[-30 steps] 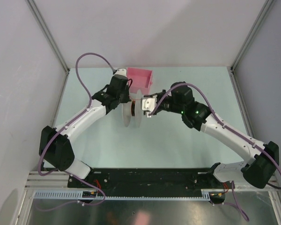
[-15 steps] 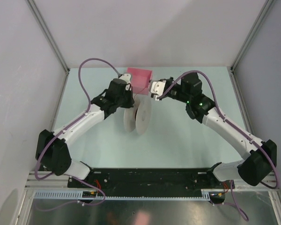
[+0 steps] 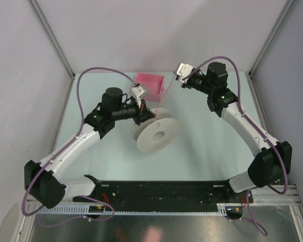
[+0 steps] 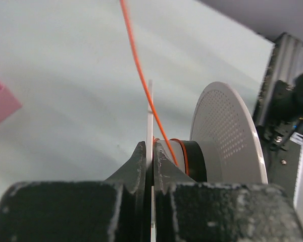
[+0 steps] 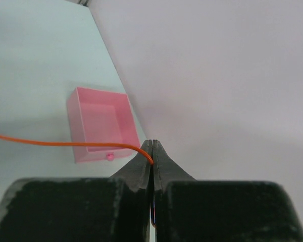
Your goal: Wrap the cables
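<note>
The cable is a thin orange wire (image 4: 136,65). It runs from the black hub of a white spool (image 3: 159,133) up to my right gripper. My left gripper (image 3: 143,112) is shut on the spool's thin far flange (image 4: 150,108) and holds the spool tilted over the table. A few orange turns sit on the hub (image 4: 184,154). My right gripper (image 3: 181,70) is raised near the back wall, shut on the wire's end (image 5: 65,144). The wire stretches out to the left from its fingertips (image 5: 141,156).
A pink open box (image 3: 150,84) stands at the back of the table between the two grippers; it also shows in the right wrist view (image 5: 101,121). Side walls and metal posts close in the table at left and right. The black base rail (image 3: 156,189) runs along the near edge.
My right gripper has moved up and back toward the rear wall, drawing the wire out. My left arm has swung the spool right and tilted it, so its flange faces up.
</note>
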### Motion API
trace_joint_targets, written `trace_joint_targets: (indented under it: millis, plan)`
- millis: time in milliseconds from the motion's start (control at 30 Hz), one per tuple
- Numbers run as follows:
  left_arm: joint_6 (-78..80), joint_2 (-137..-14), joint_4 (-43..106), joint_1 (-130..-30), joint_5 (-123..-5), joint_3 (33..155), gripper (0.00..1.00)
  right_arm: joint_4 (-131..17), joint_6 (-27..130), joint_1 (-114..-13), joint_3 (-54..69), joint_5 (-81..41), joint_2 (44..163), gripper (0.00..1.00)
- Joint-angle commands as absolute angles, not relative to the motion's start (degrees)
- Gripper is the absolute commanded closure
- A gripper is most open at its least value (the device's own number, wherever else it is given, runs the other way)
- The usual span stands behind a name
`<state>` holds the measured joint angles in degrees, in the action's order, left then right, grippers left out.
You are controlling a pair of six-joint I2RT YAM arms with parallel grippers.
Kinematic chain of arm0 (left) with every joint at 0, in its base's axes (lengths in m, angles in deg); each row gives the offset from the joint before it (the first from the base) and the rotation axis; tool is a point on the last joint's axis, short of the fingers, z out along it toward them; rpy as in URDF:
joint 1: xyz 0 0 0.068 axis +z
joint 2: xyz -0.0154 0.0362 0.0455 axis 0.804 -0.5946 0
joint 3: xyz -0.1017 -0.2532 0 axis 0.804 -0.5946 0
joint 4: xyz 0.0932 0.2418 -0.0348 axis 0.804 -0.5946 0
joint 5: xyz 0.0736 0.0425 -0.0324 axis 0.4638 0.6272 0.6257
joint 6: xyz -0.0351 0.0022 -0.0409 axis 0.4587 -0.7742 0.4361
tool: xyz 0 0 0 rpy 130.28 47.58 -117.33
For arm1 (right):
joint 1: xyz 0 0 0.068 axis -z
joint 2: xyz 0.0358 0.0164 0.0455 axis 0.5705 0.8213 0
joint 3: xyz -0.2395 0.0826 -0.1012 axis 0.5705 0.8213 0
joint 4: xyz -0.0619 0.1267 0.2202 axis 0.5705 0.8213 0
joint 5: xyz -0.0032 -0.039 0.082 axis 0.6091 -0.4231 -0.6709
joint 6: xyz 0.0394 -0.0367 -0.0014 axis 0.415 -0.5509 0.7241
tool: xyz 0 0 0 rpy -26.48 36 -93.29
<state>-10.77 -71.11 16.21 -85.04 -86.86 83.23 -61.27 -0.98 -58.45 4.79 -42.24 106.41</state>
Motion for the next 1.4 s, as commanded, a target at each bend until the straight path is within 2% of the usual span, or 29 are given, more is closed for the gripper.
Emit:
trace_joint_targets:
  millis: [0,333,667,800,967,1033,1167,1367]
  plan:
    - [-11.4,-66.3,23.9,-81.7,-102.7,83.0,1.00,-61.7,2.4,-55.0,1.7,-44.4,107.9,1.00]
    - [8.0,-62.7,39.6,-70.8,-107.7,83.4,1.00,-55.8,4.9,-49.3,1.7,-47.1,111.4,1.00]
    - [8.8,-64.5,40.5,-67.0,-107.8,87.1,1.00,-52.2,6.0,-47.9,1.6,-51.5,112.1,0.99]
    - [8.7,-65.6,40.5,-66.7,-108.2,89.7,1.00,-46.8,6.0,-48.0,1.7,-54.9,111.6,0.87]
    - [9.8,-67.2,40.5,-66.7,-109.2,92.5,1.00,-40.6,6.1,-49.4,1.7,-58.3,110.6,0.50]
    - [10.7,-67.8,40.5,-66.5,-108.9,93.7,1.00,-39.4,7.0,-50.1,2.0,-58.8,109.8,0.39]
    - [12.8,-69.1,40.4,-66.3,-108.7,96.8,1.00,-38.1,9.2,-51.6,3.1,-59.6,107.4,0.29]
    - [17.2,-71.1,40.5,-65.6,-109.2,100.7,1.00,-38.0,12.6,-52.8,5.2,-60.5,103.6,0.05]
